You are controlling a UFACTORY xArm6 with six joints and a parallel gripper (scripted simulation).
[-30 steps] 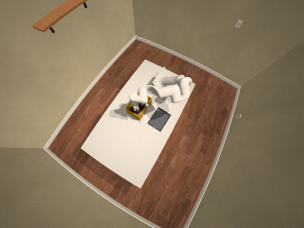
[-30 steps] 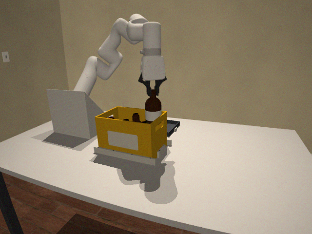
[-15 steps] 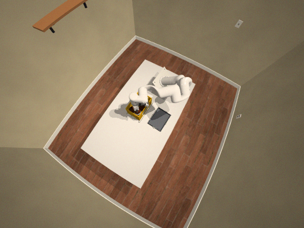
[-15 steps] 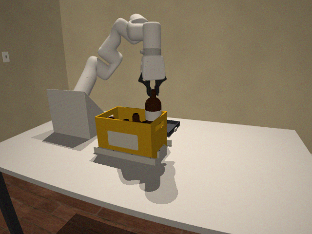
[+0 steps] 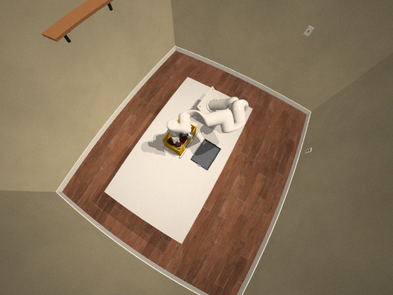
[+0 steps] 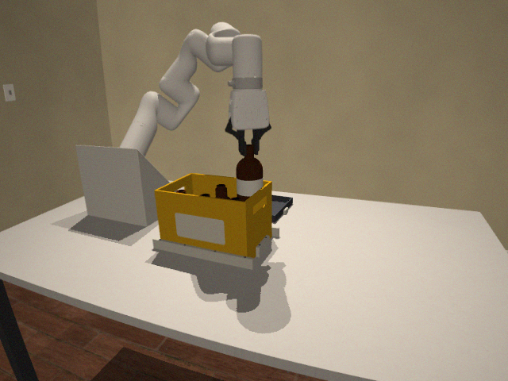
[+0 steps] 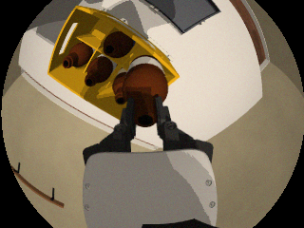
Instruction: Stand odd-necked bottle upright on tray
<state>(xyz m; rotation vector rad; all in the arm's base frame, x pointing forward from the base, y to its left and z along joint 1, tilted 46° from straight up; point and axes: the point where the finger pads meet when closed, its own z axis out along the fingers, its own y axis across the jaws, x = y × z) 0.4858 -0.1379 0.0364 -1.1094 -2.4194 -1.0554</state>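
Observation:
My gripper (image 6: 248, 148) is shut on the neck of a brown bottle (image 6: 248, 174) with a white label. It holds the bottle upright, partly raised out of the right end of the yellow crate (image 6: 213, 213). The bottle's lower part is still below the crate rim. In the wrist view the held bottle (image 7: 147, 85) sits between my fingers, with the other brown bottles (image 7: 95, 64) standing in the crate (image 7: 104, 57).
The crate rests on a pale base plate (image 6: 207, 250). A grey wedge-shaped mount (image 6: 113, 184) holds the arm's base behind and left of the crate. The tray's edge (image 6: 281, 206) peeks out behind the crate's right side.

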